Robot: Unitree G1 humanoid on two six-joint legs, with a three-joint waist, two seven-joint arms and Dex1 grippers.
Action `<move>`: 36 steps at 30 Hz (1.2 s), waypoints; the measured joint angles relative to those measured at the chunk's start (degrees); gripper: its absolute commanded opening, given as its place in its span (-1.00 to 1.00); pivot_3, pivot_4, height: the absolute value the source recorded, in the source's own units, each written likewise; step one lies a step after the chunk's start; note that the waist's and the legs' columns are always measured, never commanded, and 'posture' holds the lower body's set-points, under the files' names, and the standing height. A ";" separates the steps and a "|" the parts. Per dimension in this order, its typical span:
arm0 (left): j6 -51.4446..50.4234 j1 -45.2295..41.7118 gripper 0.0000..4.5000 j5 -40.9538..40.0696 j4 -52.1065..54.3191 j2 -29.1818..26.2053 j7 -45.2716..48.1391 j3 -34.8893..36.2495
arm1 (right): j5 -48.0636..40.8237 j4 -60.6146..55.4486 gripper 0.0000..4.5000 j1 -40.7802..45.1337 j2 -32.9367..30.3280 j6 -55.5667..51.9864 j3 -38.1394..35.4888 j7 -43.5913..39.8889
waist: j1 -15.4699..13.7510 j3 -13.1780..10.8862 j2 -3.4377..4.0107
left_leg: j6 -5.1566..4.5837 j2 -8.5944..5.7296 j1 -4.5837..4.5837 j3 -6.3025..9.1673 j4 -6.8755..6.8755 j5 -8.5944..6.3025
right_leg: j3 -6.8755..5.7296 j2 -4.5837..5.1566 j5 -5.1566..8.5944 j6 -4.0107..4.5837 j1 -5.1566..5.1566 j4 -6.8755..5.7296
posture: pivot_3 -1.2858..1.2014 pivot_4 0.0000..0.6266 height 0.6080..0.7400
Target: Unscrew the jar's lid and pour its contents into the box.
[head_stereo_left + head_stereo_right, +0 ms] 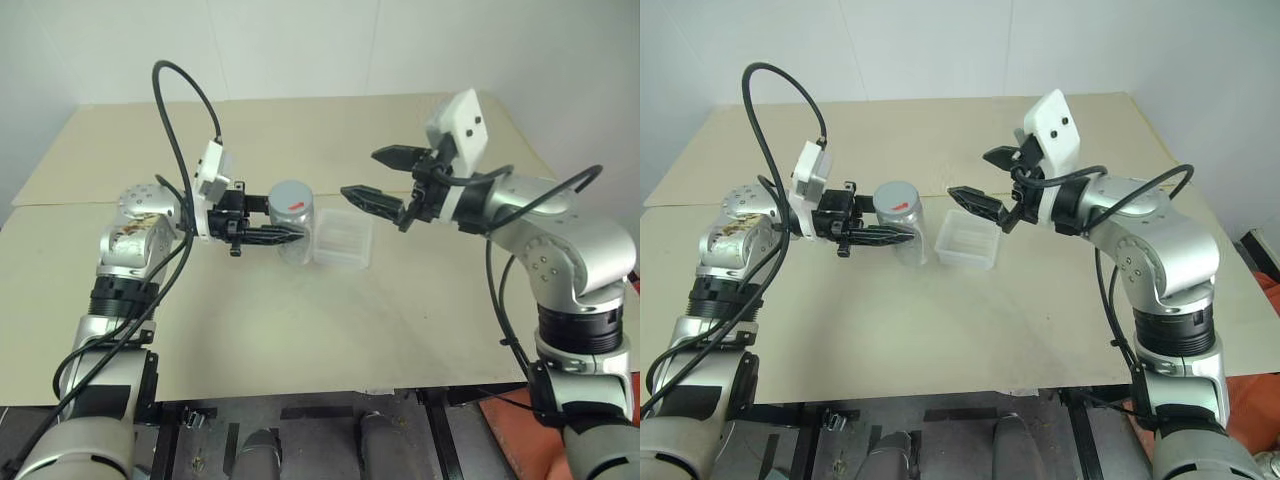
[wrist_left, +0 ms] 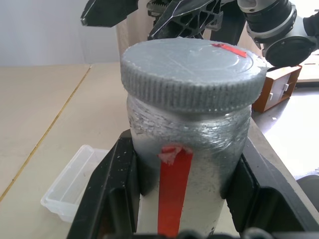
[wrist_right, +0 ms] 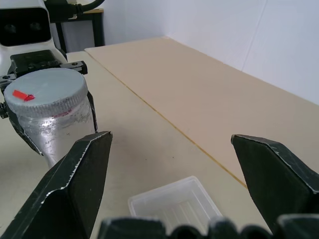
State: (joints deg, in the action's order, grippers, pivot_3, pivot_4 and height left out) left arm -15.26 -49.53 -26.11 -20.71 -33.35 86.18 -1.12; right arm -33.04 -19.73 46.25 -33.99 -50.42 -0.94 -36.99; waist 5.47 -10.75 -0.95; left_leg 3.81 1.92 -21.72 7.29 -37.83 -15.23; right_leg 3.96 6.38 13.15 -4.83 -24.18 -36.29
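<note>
Left end effector [image 1: 262, 232]: clenched around the jar [image 1: 293, 218], lid [image 2: 192, 72] still on.
Right end effector [image 1: 385, 175]: released, empty.
Risk: jar twisted loose if lid is gripped off-centre.

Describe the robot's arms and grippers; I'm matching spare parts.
Both arms are silver-grey metal with black joint rings and looping black cables. The left gripper and right gripper each have two black pointed fingers, with a white camera box on each wrist.
</note>
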 measured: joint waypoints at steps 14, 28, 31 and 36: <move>0.32 -0.45 -0.15 0.33 -0.43 6.14 -1.76 -1.22 | -4.28 -5.30 0.99 2.14 7.27 -2.60 5.28 3.18 | 0.14 0.00 0.00 | 0.00 0.00 0.02 0.01 0.00 0.00 | 0.00 0.00 0.00 0.00 0.00 -0.02 | 0.03 -0.52 1.00; -0.18 -0.22 -0.15 0.19 2.16 4.85 -1.85 -1.22 | 1.42 3.40 0.99 5.21 12.67 1.10 9.56 2.50 | 0.11 0.00 0.00 | 0.02 0.00 0.01 0.02 0.00 0.01 | 0.00 0.00 0.00 0.00 -0.01 -0.03 | 0.03 -0.52 1.00; -0.58 -0.03 -0.15 0.13 2.50 4.13 -2.16 -1.16 | 1.57 3.46 0.99 5.20 12.26 1.50 9.56 1.93 | 0.11 0.00 0.00 | 0.02 0.00 0.03 0.02 0.00 0.01 | 0.00 0.00 0.00 0.00 -0.01 -0.05 | 0.03 -0.52 1.00; -1.38 0.42 -0.15 0.02 2.50 2.79 -2.35 -0.80 | 1.12 3.05 0.99 4.71 10.31 1.76 9.27 0.46 | 0.11 0.00 0.00 | 0.02 0.00 0.02 0.02 0.00 0.01 | 0.00 0.00 0.00 0.00 -0.01 -0.04 | 0.03 -0.52 1.00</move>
State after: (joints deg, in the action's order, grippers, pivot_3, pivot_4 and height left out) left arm -16.63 -49.12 -26.09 -18.21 -30.56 83.83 -1.92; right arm -31.91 -16.68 50.96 -23.68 -48.66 8.34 -36.53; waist 5.58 -10.75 -0.94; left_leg 3.83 1.93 -21.71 7.31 -37.84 -15.22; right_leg 3.96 6.37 13.15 -4.83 -24.19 -36.33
